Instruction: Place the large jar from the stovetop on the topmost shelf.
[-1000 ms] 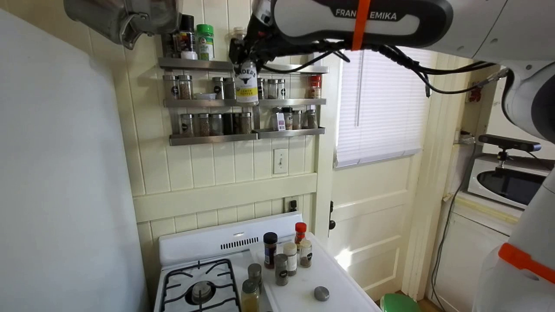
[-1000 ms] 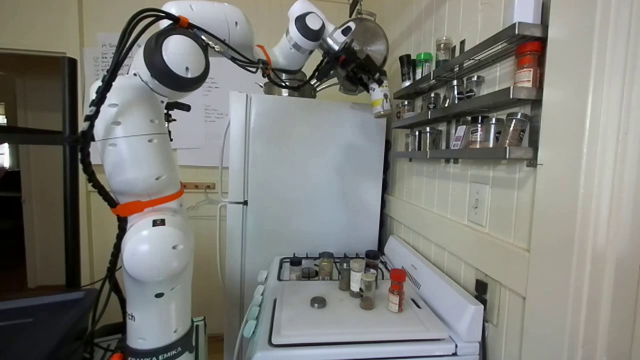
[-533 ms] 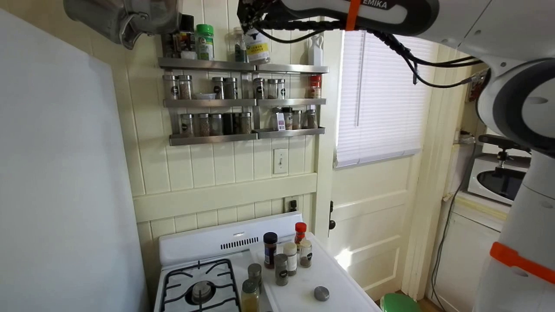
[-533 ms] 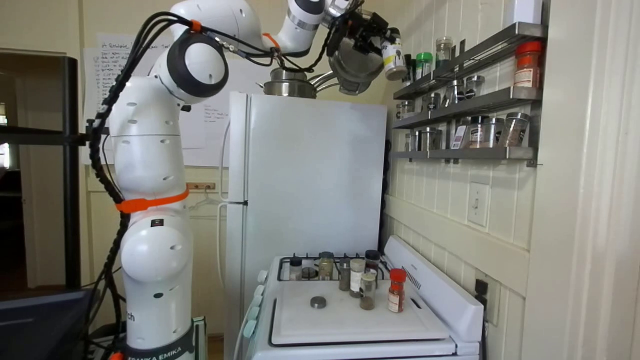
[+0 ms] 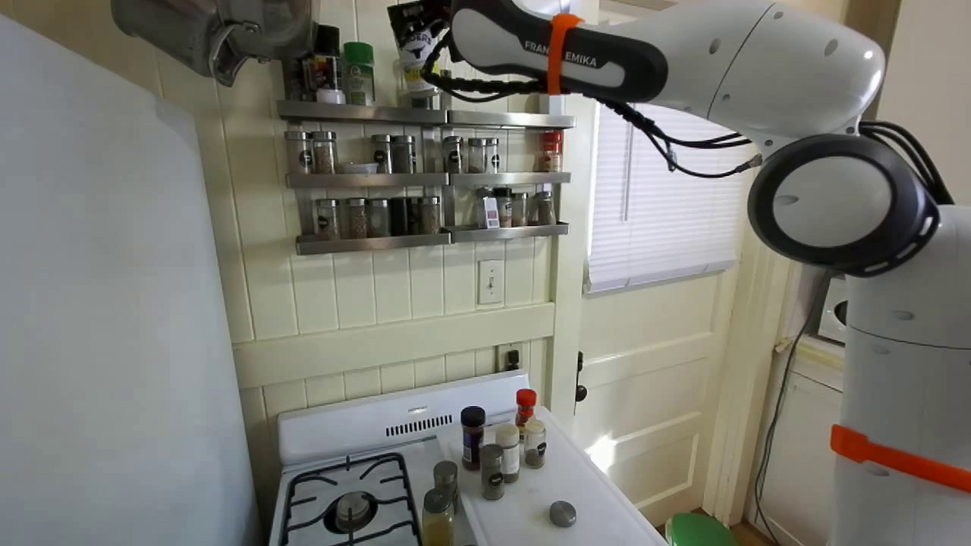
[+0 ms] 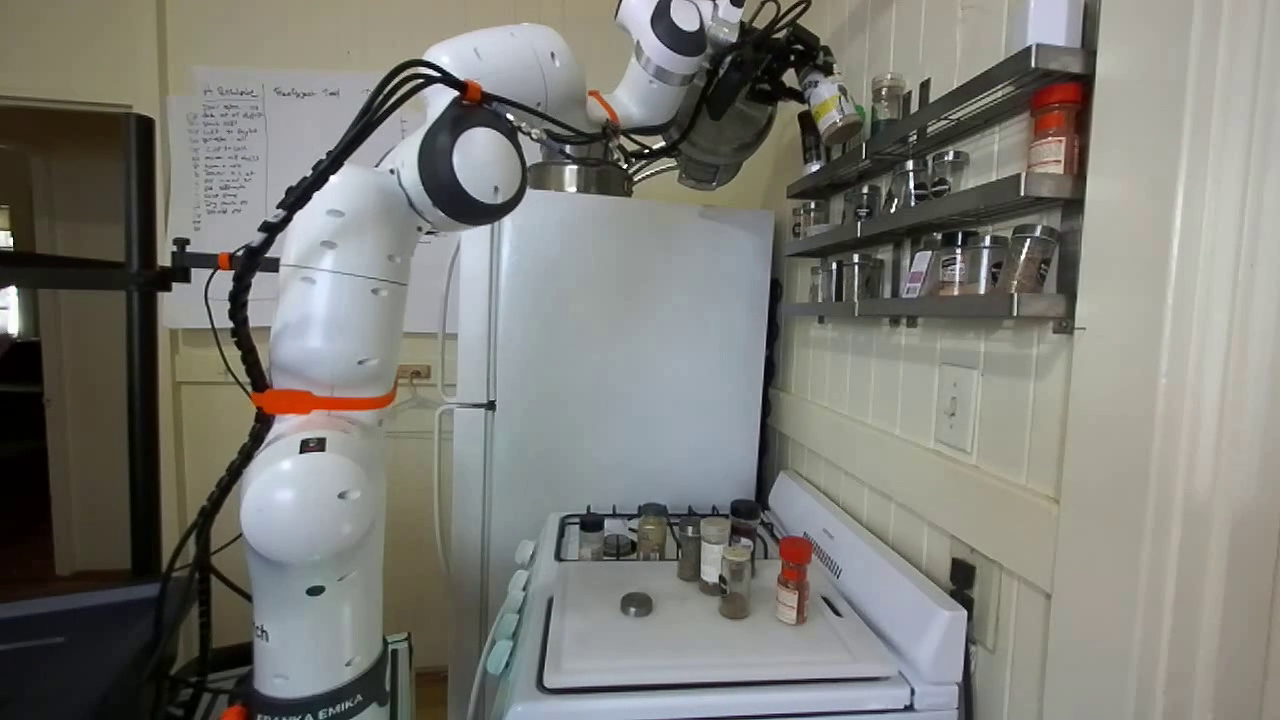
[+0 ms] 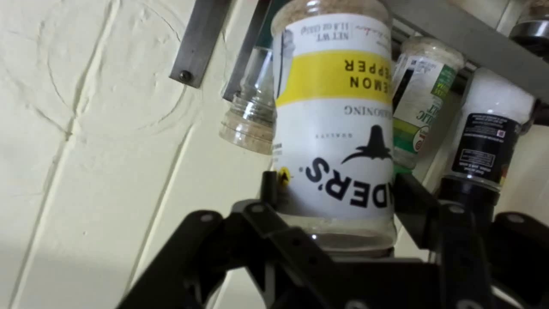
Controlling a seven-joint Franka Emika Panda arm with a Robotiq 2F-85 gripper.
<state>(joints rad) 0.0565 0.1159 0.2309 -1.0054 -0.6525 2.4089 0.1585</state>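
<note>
Gripper point(image 7: 339, 195) pinching the large jar point(image 7: 332, 122), a finger on each flank, toward its top end; that end is hidden by the gripper. Label is white and yellow, lemon pepper, lettering inverted in the wrist view. Jar is tilted, base down and angled toward the wall point(image 6: 850, 365) in an exterior view. It's up at the topmost shelf point(image 5: 356, 113), base above the front rail, gap showing in both exterior views; can't tell whether it's over the tier or in front of it. Same tier: clear bottle point(image 6: 886, 100), partly behind the jar in the wrist view; green-capped bottle point(image 5: 359, 73) and black-capped bottle point(image 5: 328, 72), just beside each other; white container point(image 6: 1050, 22) at one end. Middle tier point(image 5: 364, 180) has small jars point(image 5: 325, 154) plus a red-capped bottle point(image 6: 1056, 130). Bottom tier point(image 5: 372, 244) carries another row of jars. Well below, stovetop point(image 5: 419, 455): bottles point(image 6: 714, 560) clustered upright, among them a dark-capped bottle point(image 5: 472, 440); red-topped bottle point(image 6: 793, 590) near the group; round grey lid point(image 6: 636, 604) lying flat; burner point(image 5: 353, 509) under a black grate. Arm point(image 6: 335, 320) bends over at shelf height. Fridge point(image 6: 630, 350) stands beyond the stovetop in an exterior view.
</note>
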